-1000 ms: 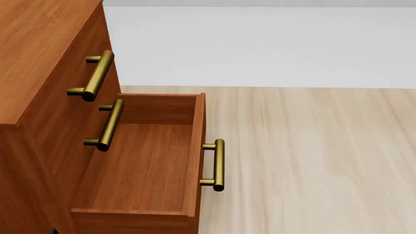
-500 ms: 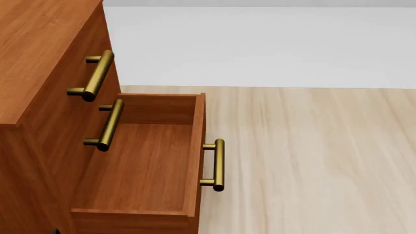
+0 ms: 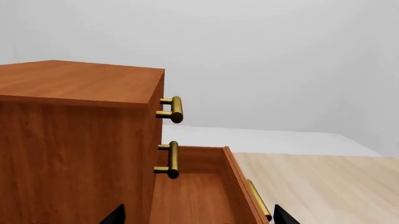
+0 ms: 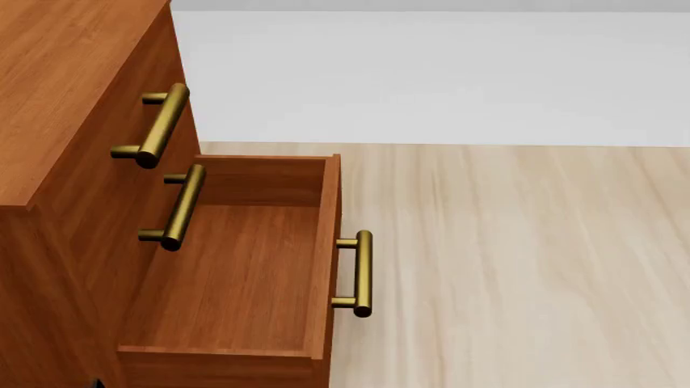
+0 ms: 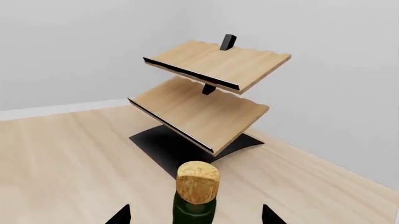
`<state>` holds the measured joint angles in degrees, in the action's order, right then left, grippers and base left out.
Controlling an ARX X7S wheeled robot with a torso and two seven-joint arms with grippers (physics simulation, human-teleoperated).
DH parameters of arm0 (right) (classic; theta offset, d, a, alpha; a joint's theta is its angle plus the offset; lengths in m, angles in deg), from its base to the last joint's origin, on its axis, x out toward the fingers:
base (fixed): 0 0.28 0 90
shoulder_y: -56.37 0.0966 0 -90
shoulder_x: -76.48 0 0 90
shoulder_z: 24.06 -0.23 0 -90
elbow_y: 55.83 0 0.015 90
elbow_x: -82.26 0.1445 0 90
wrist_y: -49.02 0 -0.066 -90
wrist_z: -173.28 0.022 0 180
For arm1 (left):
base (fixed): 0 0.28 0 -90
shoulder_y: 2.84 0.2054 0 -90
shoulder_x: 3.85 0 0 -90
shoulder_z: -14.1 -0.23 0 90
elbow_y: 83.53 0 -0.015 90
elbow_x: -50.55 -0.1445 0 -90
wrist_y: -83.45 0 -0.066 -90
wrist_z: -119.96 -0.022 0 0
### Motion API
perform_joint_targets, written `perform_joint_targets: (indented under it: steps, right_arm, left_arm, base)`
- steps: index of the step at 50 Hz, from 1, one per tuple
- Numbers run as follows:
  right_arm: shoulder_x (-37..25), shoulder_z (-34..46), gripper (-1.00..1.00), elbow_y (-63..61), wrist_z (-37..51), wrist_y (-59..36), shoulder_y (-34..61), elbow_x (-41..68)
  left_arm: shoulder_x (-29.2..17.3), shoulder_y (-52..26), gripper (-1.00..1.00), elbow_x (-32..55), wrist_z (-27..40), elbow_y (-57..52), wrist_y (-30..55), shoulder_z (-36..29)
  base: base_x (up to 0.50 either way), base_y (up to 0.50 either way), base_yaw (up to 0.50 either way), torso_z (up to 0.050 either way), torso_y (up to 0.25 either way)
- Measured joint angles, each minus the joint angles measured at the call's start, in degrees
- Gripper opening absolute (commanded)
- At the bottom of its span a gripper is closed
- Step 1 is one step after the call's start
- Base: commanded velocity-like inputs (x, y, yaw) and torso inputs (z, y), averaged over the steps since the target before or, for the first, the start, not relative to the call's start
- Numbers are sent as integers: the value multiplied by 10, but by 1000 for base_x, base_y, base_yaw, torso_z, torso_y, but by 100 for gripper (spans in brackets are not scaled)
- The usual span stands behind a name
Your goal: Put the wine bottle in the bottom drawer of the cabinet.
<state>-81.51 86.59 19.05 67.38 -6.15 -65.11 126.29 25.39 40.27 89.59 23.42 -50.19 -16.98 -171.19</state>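
Observation:
The cabinet point(image 4: 65, 97) fills the head view's left side, and its bottom drawer point(image 4: 242, 267) is pulled out and empty, brass handle point(image 4: 363, 273) facing the floor side. The left wrist view shows the same cabinet point(image 3: 74, 140) and drawer point(image 3: 193, 196) from the side. My left gripper point(image 3: 197, 215) is open short of the drawer, with nothing between its fingertips. In the right wrist view, the wine bottle point(image 5: 197, 184) shows its tan cork and dark green neck between the fingertips of my right gripper point(image 5: 194, 215). The bottle hangs off the floor in its hold. Only a small black tip of one gripper shows in the head view.
A pale wood rack point(image 5: 206, 93) with two tilted shelves on a black base point(image 5: 162, 144) stands on the light wooden floor ahead of the right gripper. Two upper drawers with brass handles point(image 4: 161, 125) are shut. Light floor point(image 4: 518, 267) stretches right of the drawer.

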Motion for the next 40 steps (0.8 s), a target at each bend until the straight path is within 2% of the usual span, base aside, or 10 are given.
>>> perform_joint_targets:
  steps: [16,17,40]
  right_arm:
    - [8,1,100,14,-22,-11,22,14]
    - [8,0,-100,14,-23,-11,23,14]
    - [3,-5,-100,9,-34,-3,17,22]
  left_arm:
    - [5,3,100,5,-2,3,2,4]
    - [5,3,100,5,-3,3,2,4]
    - [6,9,100,7,-7,8,2,10]
  base:
    - [0,0,0,0,0]
    - [0,0,0,0,0]
    - [0,0,0,0,0]
